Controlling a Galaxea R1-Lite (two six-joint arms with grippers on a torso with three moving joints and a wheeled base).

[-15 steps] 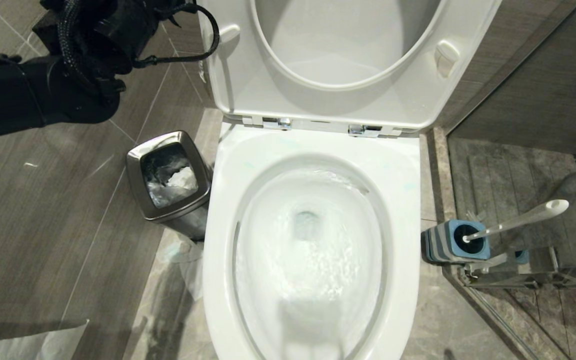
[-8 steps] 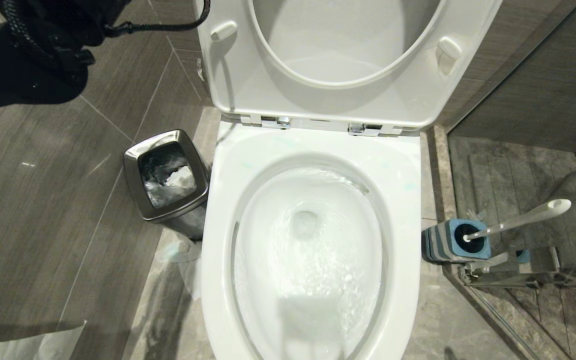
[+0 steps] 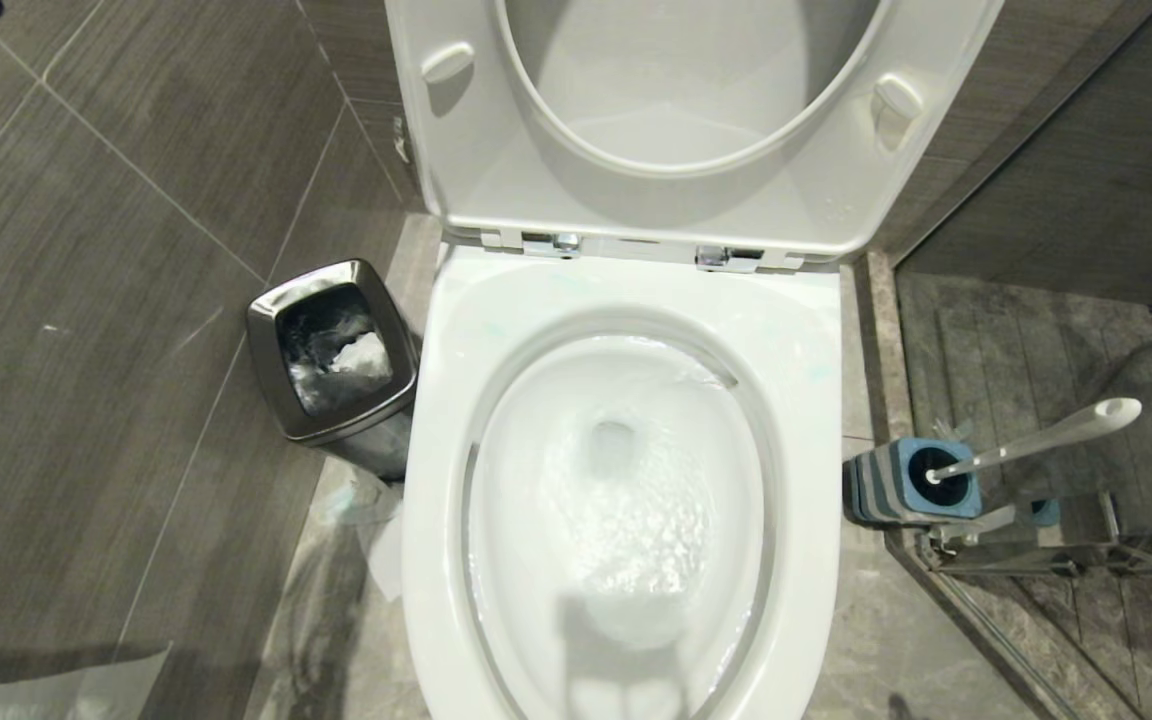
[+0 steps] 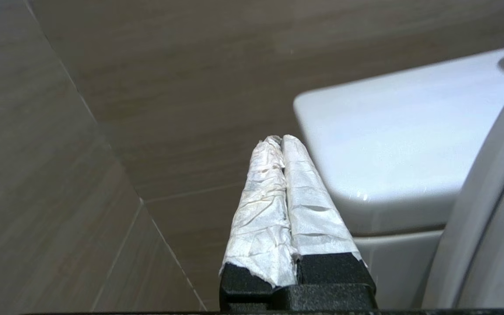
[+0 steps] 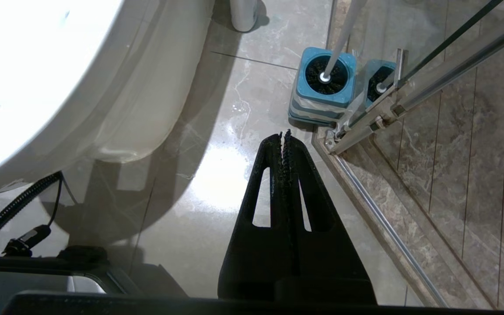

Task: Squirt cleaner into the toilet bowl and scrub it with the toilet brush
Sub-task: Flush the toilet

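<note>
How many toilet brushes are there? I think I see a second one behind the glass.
1. The toilet brush stands in its blue-topped holder on the floor beside the toilet bowl, against the glass partition. The second one is its reflection in the glass.

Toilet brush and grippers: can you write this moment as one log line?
brush: in holder, untouched | bowl: water swirling, seat up | left gripper: shut, empty, beside tank | right gripper: shut, empty, above floor near holder
</note>
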